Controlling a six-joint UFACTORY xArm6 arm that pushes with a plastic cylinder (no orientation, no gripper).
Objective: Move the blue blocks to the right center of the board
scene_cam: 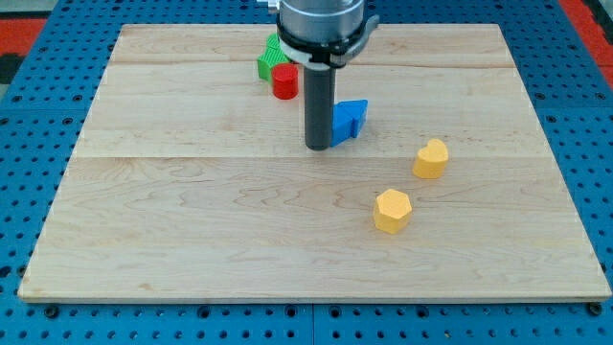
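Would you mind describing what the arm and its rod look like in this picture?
My arm ends in a round silver-grey housing with a dark ring at its base. Below it hangs a straight, smooth, dark grey cylindrical rod, ending in my tip, which is flat and blunt. No cables or markings show on it.

2 blue blocks, red block [284,81], green block [269,59], 2 yellow blocks [431,158] [392,210]; counter [192,220] pale wood w/ grain; dark rod, my tip [318,147].
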